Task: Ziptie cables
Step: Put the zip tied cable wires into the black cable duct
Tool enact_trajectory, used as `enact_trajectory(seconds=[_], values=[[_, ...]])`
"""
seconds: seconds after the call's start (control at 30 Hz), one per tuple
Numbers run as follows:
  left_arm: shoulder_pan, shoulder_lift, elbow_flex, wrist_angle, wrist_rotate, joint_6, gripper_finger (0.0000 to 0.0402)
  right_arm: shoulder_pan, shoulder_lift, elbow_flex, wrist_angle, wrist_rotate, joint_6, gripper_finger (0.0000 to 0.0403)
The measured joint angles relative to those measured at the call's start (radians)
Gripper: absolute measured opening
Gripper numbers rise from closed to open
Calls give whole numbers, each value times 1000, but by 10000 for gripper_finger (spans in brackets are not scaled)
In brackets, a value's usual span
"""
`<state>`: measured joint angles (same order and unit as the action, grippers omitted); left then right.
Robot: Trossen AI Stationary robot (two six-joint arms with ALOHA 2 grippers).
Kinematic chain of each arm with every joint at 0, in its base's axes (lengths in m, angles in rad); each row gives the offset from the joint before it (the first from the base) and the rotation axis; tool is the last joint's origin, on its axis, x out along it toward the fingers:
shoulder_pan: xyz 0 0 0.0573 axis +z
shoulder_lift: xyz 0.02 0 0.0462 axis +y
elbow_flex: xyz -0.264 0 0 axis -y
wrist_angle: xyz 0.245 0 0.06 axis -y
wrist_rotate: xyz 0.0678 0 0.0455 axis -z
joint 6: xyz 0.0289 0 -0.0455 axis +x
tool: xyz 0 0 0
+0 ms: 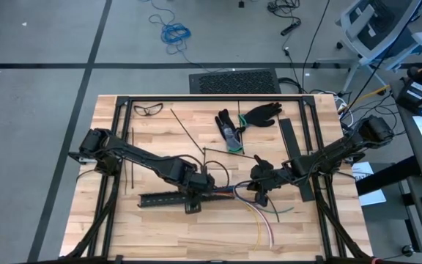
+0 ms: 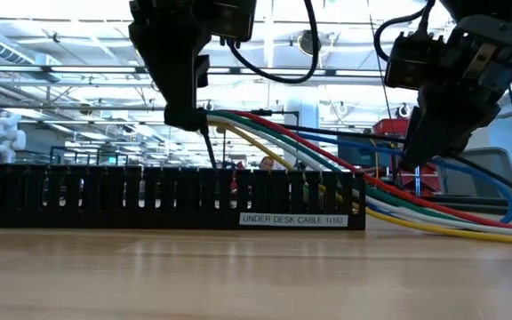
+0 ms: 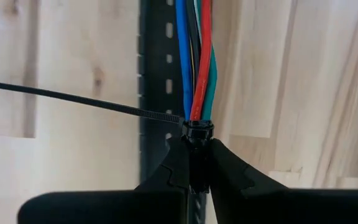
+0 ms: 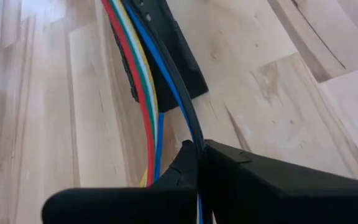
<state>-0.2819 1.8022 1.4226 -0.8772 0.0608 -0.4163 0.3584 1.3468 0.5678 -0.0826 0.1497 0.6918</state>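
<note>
The left hand (image 3: 194, 163) clenched the cables (image 3: 196, 68) at a ziptie (image 3: 79, 99) above the black rail (image 2: 167, 197); right of it, the right hand (image 4: 199, 163) gripped the cables.

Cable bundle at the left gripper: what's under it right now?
Under the cables lies the black slotted rail on the wooden table. The left gripper hides whatever sits beneath the ziptie loop.

slotted rail (image 1: 168, 199): front-left | gloves (image 1: 246, 119): back-centre | safety glasses (image 1: 148, 109): back-left | table (image 1: 160, 235): wood
</note>
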Motion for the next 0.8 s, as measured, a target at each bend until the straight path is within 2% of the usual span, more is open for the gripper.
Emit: enact_trajectory(seconds=[0.13, 0.3, 0.53, 0.63, 0.8], values=[[-13, 26, -3, 10, -10, -1, 33, 4, 4, 0, 3, -6, -5, 9], [-15, 42, -34, -12, -13, 1, 33, 4, 4, -3, -10, -48, -22, 30], [-15, 42, -45, -10, -18, 3, 33, 4, 5, -3, -10, -50, -23, 61], [-13, 42, -45, -6, -21, 2, 33, 4, 5, -3, -8, -45, -18, 89], [-13, 43, -45, -4, -25, 2, 33, 4, 5, -2, 27, -18, -16, 163]])
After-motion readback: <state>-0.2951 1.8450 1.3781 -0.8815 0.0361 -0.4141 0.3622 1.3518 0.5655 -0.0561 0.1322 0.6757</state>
